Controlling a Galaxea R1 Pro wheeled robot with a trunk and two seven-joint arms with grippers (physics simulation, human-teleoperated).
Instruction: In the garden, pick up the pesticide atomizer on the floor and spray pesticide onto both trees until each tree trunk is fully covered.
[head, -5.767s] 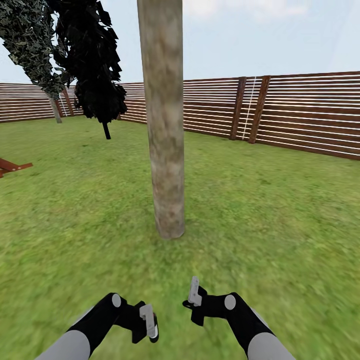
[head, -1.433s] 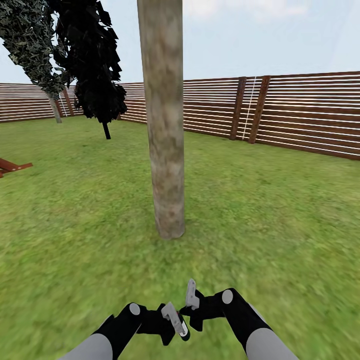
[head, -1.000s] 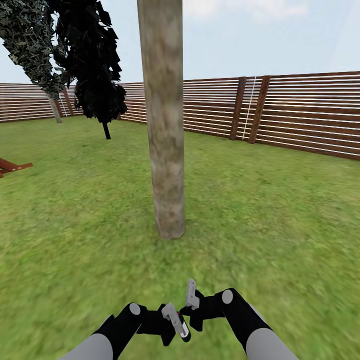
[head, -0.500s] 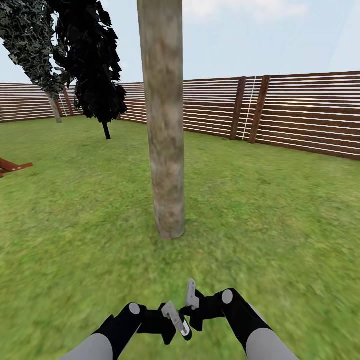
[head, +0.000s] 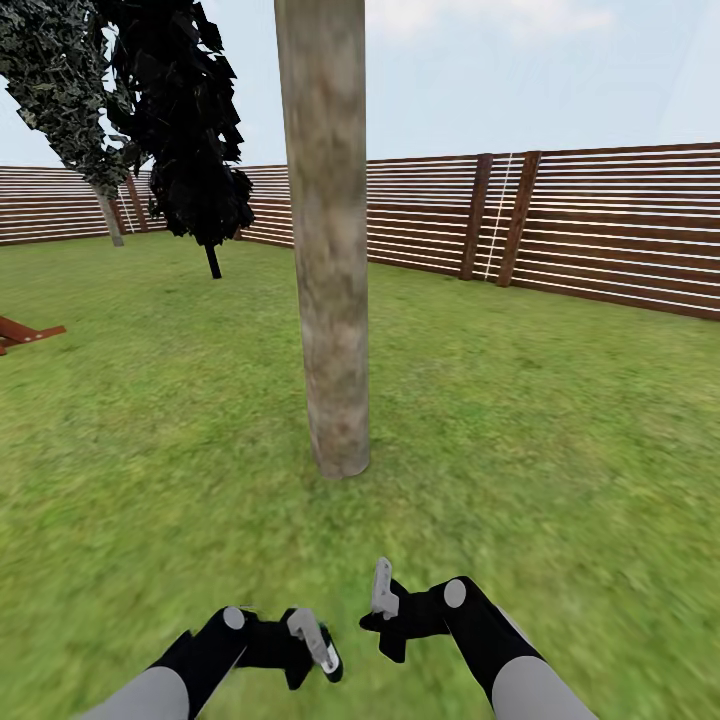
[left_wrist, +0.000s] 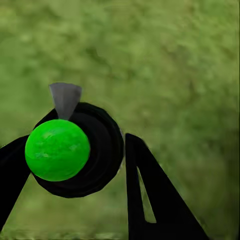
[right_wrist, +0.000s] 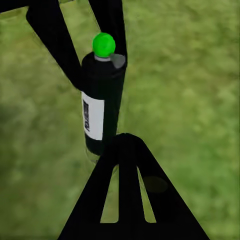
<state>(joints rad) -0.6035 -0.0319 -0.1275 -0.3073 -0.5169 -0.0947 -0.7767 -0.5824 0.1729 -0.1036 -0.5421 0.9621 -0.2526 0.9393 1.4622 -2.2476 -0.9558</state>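
Both grippers hang low over the grass: the left gripper (head: 322, 650) is clamped on the pesticide atomizer (right_wrist: 101, 107), and the right gripper (head: 381, 594) sits just beside it, its fingers drawn together with nothing between them. One thick tree trunk (head: 328, 240) stands straight ahead of the two grippers, well apart from them, rooted in the garden lawn (head: 560, 420). Two dark narrow trees (head: 180, 130) rise farther off, ahead and to the left of the left gripper, in front of the one brown slatted fence (head: 600, 225) ringing the lawn. There is a single atomizer, a black bottle with a white label and a green ball cap (left_wrist: 57, 149); in the right wrist view its long axis runs between the left gripper's fingers with the cap end pointing away from the right gripper. Compared with half a second ago, the left arm has pulled back to the left, opening a gap between the two grippers that nearly touched then; the right arm and the camera have not moved.
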